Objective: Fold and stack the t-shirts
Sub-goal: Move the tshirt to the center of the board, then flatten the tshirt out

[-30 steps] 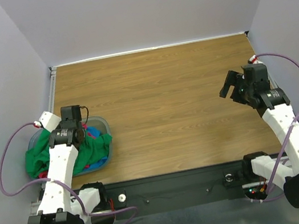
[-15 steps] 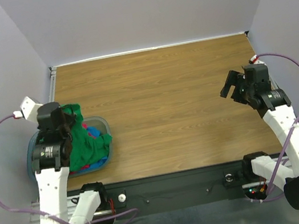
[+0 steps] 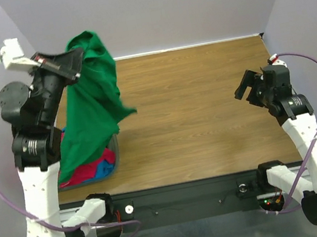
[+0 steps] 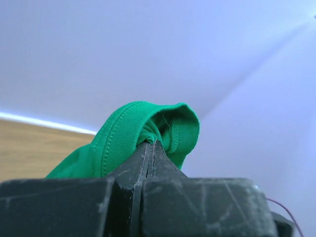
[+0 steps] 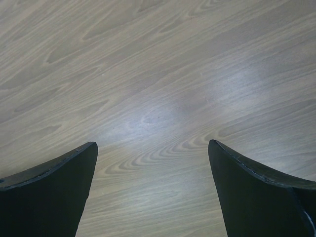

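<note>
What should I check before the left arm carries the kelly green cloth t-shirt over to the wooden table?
1. Left gripper shut on a fold of the kelly green cloth t-shirt: ok.
2. Green shirt's lower end free of the grey-blue plastic basket: cannot tell; it hangs across the basket in the top view.
3. Pink-red cloth t-shirt and blue cloth t-shirt lying in the basket: ok.
4. Right gripper open, ready to take a corner: ok.
5. Bare wood on the wooden table for spreading: ok.
</note>
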Controlling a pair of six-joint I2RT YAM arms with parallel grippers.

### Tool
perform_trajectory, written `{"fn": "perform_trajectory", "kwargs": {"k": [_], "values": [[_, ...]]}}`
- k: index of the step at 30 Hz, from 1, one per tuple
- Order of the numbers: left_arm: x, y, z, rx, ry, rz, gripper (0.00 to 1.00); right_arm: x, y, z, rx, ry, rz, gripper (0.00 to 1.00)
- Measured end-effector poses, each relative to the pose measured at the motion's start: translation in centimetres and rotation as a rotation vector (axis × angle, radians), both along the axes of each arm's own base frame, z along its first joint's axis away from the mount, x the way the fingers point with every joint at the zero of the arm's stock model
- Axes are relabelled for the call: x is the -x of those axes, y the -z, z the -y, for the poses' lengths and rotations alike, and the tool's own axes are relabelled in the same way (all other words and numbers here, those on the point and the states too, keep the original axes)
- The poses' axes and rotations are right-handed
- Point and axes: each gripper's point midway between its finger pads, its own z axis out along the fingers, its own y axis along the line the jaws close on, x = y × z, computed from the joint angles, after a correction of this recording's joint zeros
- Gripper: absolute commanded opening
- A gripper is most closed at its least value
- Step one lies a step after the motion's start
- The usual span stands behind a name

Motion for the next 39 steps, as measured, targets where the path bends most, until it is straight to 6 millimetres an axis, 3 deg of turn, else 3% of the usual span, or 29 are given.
{"fn": "perform_trajectory", "kwargs": {"k": [4,11,13,17,21,24,26,27,28,29,30,31,32,35,37,39], "values": [[0.1,-3.6,6.7,0.002,0.208,0.074,0.0,0.0,-0.4,0.0,-0.005,0.003,0.013,0.99],[-0.8,-8.6,21.8,-0.02,0.547,0.173,0.0,0.1,-1.0,0.1,-0.006,0.013,0.031,0.99],[-1.5,-9.1,24.9,-0.021,0.609,0.205,0.0,0.2,-1.7,0.5,0.003,0.039,0.049,0.98],[-2.6,-5.7,28.2,-0.063,0.663,0.137,0.0,1.1,-3.5,2.5,0.047,0.141,0.104,0.98],[-4.5,-0.8,27.6,-0.116,0.592,0.017,0.0,2.4,-4.9,4.1,0.084,0.229,0.143,0.98],[-6.3,4.0,25.0,-0.148,0.48,-0.108,0.0,3.0,-5.6,4.6,0.093,0.253,0.158,0.98],[-8.6,9.0,21.3,-0.159,0.368,-0.234,0.32,3.2,-5.7,4.6,0.095,0.255,0.155,0.98],[-10.2,11.4,19.1,-0.162,0.307,-0.293,0.41,3.2,-5.6,4.6,0.096,0.25,0.147,0.99],[-11.5,14.0,17.5,-0.156,0.267,-0.354,0.65,3.2,-5.3,4.4,0.096,0.241,0.132,0.99],[-12.8,16.7,15.5,-0.157,0.216,-0.419,0.75,3.2,-5.0,4.3,0.095,0.233,0.118,1.0],[-14.1,20.0,13.7,-0.166,0.166,-0.498,0.98,3.2,-4.8,4.2,0.093,0.225,0.11,1.0],[-15.6,23.8,11.3,-0.166,0.103,-0.591,0.99,3.0,-4.4,3.9,0.089,0.21,0.092,1.0],[-16.2,26.3,10.2,-0.171,0.073,-0.647,0.98,2.7,-4.0,3.7,0.084,0.199,0.077,1.0],[-15.7,33.8,8.5,-0.208,0.032,-0.827,0.99,1.8,-2.4,2.9,0.064,0.164,0.014,1.0],[-14.1,37.1,8.3,-0.24,0.036,-0.914,0.98,1.3,-0.5,2.4,0.051,0.145,-0.049,1.0],[-12.8,38.2,8.3,-0.255,0.041,-0.942,0.99,1.2,1.2,2.0,0.036,0.131,-0.101,1.0]]}}
